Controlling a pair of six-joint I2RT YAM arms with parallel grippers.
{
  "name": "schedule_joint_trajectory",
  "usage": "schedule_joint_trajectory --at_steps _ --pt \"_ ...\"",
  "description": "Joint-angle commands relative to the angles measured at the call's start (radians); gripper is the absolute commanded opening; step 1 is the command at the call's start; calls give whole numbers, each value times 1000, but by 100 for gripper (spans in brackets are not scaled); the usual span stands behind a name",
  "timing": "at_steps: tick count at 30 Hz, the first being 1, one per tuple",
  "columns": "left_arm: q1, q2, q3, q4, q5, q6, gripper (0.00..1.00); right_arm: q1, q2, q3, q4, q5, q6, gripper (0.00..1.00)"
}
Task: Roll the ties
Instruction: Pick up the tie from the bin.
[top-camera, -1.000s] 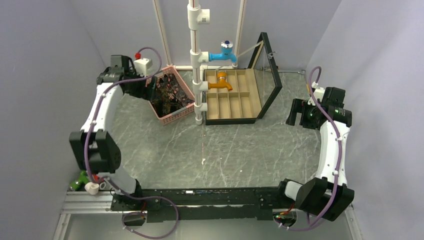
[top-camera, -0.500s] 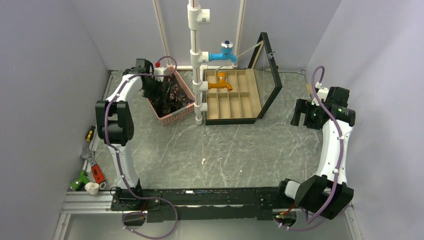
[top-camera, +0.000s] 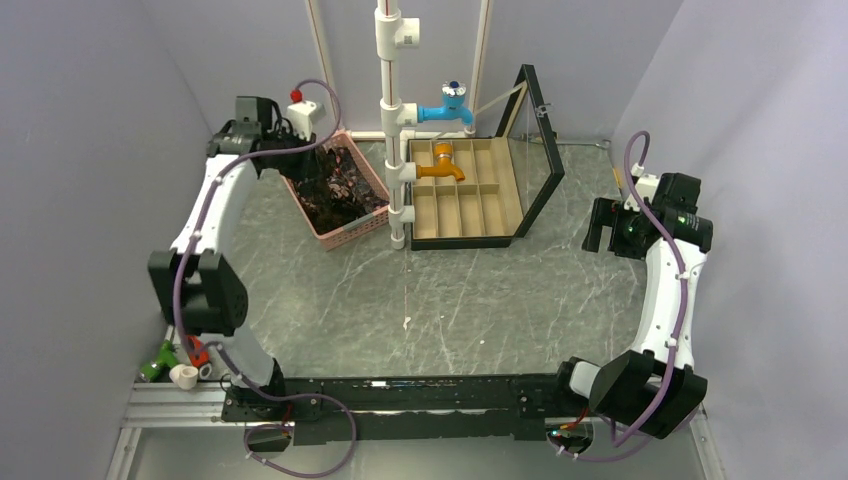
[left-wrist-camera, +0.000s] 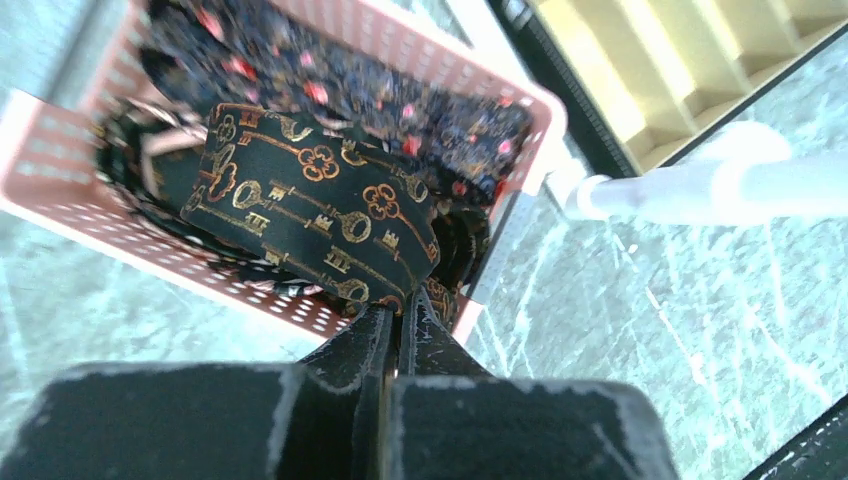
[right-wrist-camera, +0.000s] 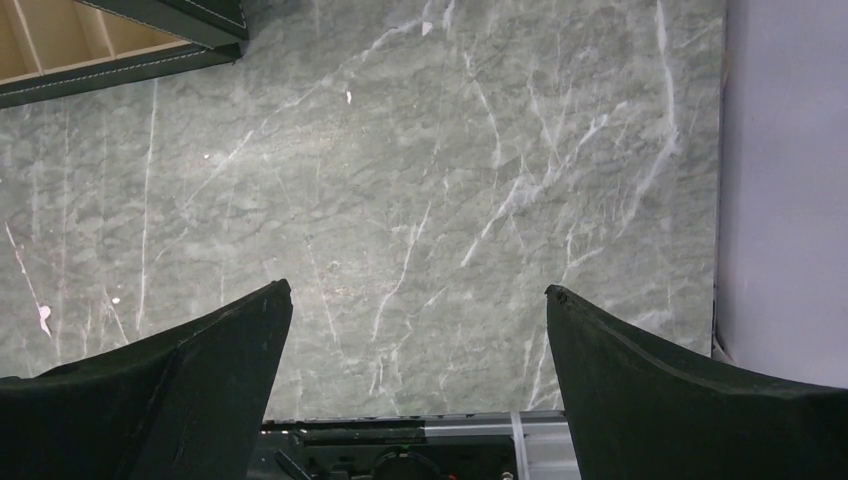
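— What worried us most at that moment?

— The hold. The left pincer (left-wrist-camera: 398, 310) was closed, and as far as we could judge it nipped only the hem of the key tie (left-wrist-camera: 320, 220). We thought so thin a pinch could let smooth cloth slide out once weight came on it.

— And the basket (left-wrist-camera: 60, 190)?

— It looked light to us. The key tie lay on top of the other ties (left-wrist-camera: 400, 100) and seemed tangled with them. A pull might have dragged its neighbours over the rim. It might also have snagged on the mesh and tipped the basket toward the pipe (top-camera: 397, 205) just beside it.

— Was the right pincer (right-wrist-camera: 417, 290) any help?

— No. Its jaws stood wide apart over bare counter (right-wrist-camera: 400, 150), well away from the basket, holding nothing.

— How did the key tie look?

— It was black with rows of gold old-fashioned keys, its broad end spread out and slightly creased. The ties under it were dark too, speckled red and pink. All of them were heaped loosely in the basket at the far left of the counter. None was rolled and none lay out on the counter, so we judged the job barely begun.

— How would it handle?

— Limp and slippery, we supposed, more likely to drape and fold than to keep any shape.
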Motion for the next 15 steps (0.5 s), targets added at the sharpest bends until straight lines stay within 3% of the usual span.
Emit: schedule_joint_trajectory --at_steps 1,8,15 --pt "14 -175 26 11 67 49 0 -5 -21 53 -1 -35 -21 100" --pt "19 -439 -6 -2 114 118 0 -5 -20 80 13 -80 -25 100" --pt "9 -640 48 84 279 25 0 -5 -33 80 15 -136 -23 100"
